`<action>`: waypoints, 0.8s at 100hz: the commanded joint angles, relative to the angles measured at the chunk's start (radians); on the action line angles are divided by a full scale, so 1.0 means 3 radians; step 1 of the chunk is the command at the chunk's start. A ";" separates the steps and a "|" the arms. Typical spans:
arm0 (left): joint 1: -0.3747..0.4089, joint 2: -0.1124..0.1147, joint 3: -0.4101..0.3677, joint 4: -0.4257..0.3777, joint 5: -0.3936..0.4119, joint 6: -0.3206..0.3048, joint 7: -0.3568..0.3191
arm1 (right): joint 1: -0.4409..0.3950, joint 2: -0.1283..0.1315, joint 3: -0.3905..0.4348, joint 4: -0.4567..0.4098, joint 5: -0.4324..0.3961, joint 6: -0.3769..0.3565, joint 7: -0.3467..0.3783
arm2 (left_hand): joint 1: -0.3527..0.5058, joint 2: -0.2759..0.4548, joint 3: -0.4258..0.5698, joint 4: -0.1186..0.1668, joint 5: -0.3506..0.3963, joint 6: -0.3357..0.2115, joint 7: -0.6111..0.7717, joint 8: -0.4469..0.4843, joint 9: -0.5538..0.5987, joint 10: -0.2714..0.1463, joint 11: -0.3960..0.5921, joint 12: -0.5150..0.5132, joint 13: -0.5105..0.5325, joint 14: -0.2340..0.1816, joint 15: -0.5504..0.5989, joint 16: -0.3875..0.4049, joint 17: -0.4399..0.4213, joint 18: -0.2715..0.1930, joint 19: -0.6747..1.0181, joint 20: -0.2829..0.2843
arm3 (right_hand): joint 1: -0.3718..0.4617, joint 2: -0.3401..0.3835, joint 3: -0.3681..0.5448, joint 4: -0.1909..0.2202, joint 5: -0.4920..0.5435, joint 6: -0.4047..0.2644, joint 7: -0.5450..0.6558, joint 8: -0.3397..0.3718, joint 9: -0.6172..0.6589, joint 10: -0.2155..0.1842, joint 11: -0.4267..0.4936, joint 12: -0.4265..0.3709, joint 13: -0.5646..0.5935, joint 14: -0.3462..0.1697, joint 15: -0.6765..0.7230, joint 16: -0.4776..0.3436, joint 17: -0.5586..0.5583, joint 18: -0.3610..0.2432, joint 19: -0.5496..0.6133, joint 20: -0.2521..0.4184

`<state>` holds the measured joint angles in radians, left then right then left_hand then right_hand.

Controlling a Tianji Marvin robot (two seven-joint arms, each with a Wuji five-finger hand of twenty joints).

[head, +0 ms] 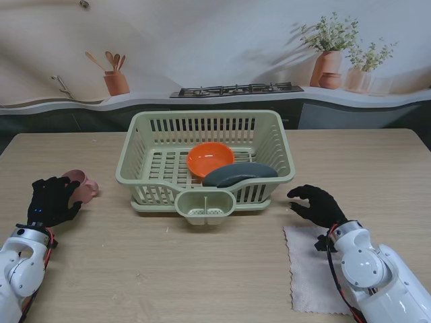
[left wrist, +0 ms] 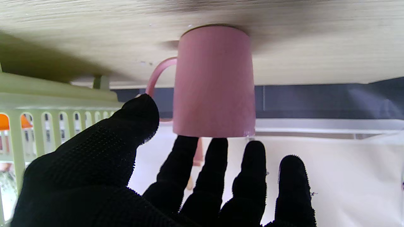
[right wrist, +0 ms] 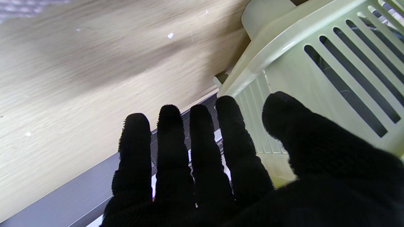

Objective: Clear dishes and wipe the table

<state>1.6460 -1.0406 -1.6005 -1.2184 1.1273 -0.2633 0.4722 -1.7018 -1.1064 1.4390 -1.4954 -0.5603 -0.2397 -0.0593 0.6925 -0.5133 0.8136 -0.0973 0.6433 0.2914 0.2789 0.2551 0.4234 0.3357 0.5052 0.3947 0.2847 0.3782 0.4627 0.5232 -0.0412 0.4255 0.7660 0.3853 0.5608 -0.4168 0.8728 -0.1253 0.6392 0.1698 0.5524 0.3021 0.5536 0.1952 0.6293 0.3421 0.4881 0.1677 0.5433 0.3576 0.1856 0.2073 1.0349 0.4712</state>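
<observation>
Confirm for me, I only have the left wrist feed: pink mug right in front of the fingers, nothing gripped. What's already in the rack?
Observer: The stand view shows an orange bowl and a dark grey dish inside the green dish rack. The pink mug is on the table to the rack's left.
Operator: Where's the right hand?
Observer: The right hand is open, holding nothing, beside the rack's right front corner.
Operator: Any cloth for wiping?
Observer: Yes, a pale cloth lies flat on the table under the right forearm, nearer to me than the rack.
Operator: Left hand on the mug yet?
Observer: From the stand view, the left hand is open right next to the mug; I cannot confirm contact.
</observation>
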 commanded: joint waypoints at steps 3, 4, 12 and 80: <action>0.0006 -0.0012 -0.0002 -0.0017 -0.0011 0.0019 -0.0063 | -0.0019 -0.0001 -0.0005 -0.0019 -0.0002 0.0003 0.0044 | 0.0141 0.0094 -0.0023 0.0019 0.0082 0.0020 0.0083 0.0017 -0.0032 0.0005 0.0037 -0.0046 -0.0029 0.0026 0.0045 -0.0027 -0.0006 0.0065 0.0044 0.0013 | -0.0089 -0.0070 0.0054 0.0112 0.0018 0.0000 -0.0009 0.0012 0.0047 -0.0019 -0.0055 -0.0045 0.0015 -0.0028 -0.0080 0.0001 -0.0036 0.0045 0.0003 0.0058; 0.0005 -0.0012 -0.0001 -0.0017 -0.0012 0.0021 -0.0065 | -0.0019 -0.0001 -0.0005 -0.0019 -0.0002 0.0003 0.0044 | 0.0153 0.0101 -0.0025 0.0020 0.0089 0.0016 0.0086 0.0018 -0.0021 0.0009 0.0041 -0.0044 -0.0021 0.0029 0.0050 -0.0026 -0.0002 0.0067 0.0048 0.0015 | -0.0089 -0.0069 0.0054 0.0112 0.0015 0.0001 -0.0010 0.0011 0.0047 -0.0020 -0.0055 -0.0045 0.0016 -0.0027 -0.0080 0.0002 -0.0035 0.0045 0.0003 0.0058; -0.0014 -0.0007 0.0023 -0.0008 -0.0004 0.0054 -0.0094 | -0.0022 -0.0002 -0.0004 -0.0021 0.0000 0.0005 0.0041 | 0.0338 0.0216 -0.0204 0.0035 0.0139 0.0017 0.0131 0.0032 0.0048 0.0032 0.0057 -0.0035 0.0026 0.0066 0.0101 -0.0008 0.0021 0.0094 0.0088 0.0037 | -0.0092 -0.0070 0.0051 0.0112 0.0015 0.0001 -0.0009 0.0012 0.0048 -0.0017 -0.0055 -0.0045 0.0016 -0.0028 -0.0080 0.0002 -0.0039 0.0040 0.0001 0.0057; -0.0227 0.0025 0.0269 0.0207 0.0034 0.0293 -0.0149 | -0.0027 -0.0006 0.0013 -0.0027 0.0006 0.0001 0.0022 | 0.1782 0.0522 -0.1426 0.0099 0.0595 0.0025 0.0709 0.0170 0.0778 0.0297 0.0281 0.0119 0.0613 0.0584 0.0761 0.0235 0.0654 0.0410 0.1165 0.0716 | -0.0092 -0.0065 0.0048 0.0113 0.0008 -0.0002 -0.0004 0.0012 0.0045 -0.0020 -0.0055 -0.0044 0.0012 -0.0029 -0.0081 0.0003 -0.0039 0.0040 0.0000 0.0061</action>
<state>1.5783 -1.0316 -1.5266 -1.1696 1.1377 -0.1815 0.4460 -1.7041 -1.1071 1.4412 -1.4978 -0.5582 -0.2379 -0.0632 1.1205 -0.3886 0.4076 -0.0955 0.7377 0.3233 0.4595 0.3015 0.6203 0.3802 0.5772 0.3976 0.4353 0.5050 0.6586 0.5731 0.1255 0.5102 1.0535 0.5579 0.5608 -0.4168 0.8728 -0.1253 0.6392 0.1699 0.5524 0.3021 0.5536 0.1952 0.6293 0.3421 0.4881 0.1677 0.5432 0.3576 0.1855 0.2073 1.0349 0.4712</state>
